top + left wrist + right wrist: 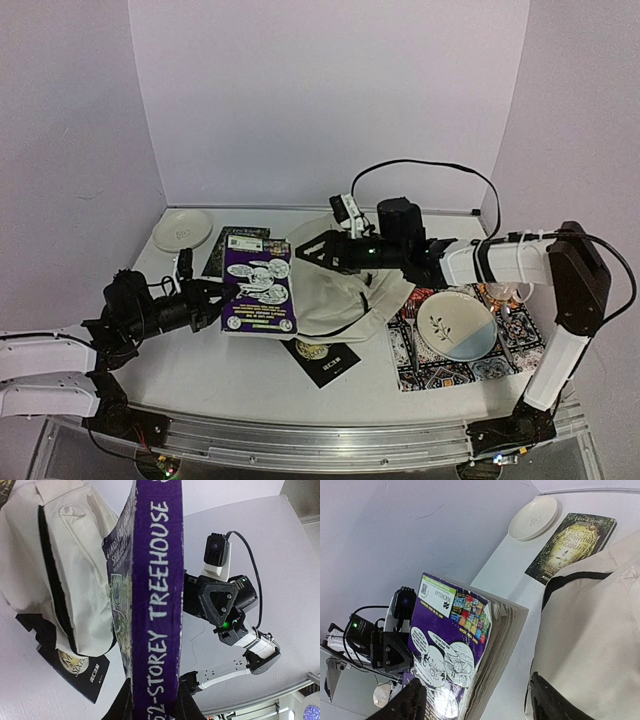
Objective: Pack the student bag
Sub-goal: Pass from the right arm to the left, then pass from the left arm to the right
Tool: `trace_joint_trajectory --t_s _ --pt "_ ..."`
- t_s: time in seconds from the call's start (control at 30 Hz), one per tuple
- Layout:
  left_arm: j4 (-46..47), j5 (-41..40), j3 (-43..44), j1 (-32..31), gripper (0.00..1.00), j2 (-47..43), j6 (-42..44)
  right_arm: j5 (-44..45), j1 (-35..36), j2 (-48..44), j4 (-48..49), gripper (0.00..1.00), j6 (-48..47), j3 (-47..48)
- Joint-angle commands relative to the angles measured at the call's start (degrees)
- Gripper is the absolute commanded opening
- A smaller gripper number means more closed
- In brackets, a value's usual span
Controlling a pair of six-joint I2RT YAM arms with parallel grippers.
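Observation:
The cream student bag (345, 295) lies flat mid-table, its black zipper line showing in the left wrist view (52, 580). A purple paperback, "52-Storey Treehouse" (258, 285), is tilted up at the bag's left side. My left gripper (152, 705) is shut on the book's spine edge (156, 605), one finger on each cover. My right gripper (477, 705) stands open just above the bag's top left corner (590, 630), its two dark fingers wide apart. The book's back cover (452, 640) faces it, untouched.
A dark green Alice book (236, 246) and a white plate (182, 230) lie at the back left. A black booklet (320, 358) pokes out from under the bag's near edge. A patterned mat (500, 360) with a dish (455, 325) sits to the right.

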Motion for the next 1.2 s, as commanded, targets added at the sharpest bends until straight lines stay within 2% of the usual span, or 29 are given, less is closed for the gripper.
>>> trace_joint_trajectory --t_s 0.0,0.13,0.37,0.63,0.97,1.17 --pt "7.39 5.27 8.37 -0.18 0.0 2.27 3.12 -5.3 -1.44 -2.33 -1.4 0.77 -2.36 -0.41" --pt "7.87 8.56 11.19 -0.24 0.0 5.57 3.19 -9.53 -1.81 -0.88 -1.4 0.85 -2.21 1.85" --pt "9.24 11.4 13.84 -0.2 0.0 6.92 2.67 -16.5 -2.83 1.07 -0.58 0.92 -2.11 4.97" --pt "12.06 15.12 16.47 -0.27 0.0 8.84 1.94 -23.83 -2.83 3.49 4.66 0.94 1.35 8.1" --pt "12.73 15.1 14.33 -0.27 0.0 9.82 1.87 -28.65 -3.67 1.91 8.57 0.85 3.59 8.66" --pt "12.73 14.17 12.74 -0.27 0.0 9.53 2.11 -30.19 -5.26 -0.4 10.84 0.74 5.06 7.19"
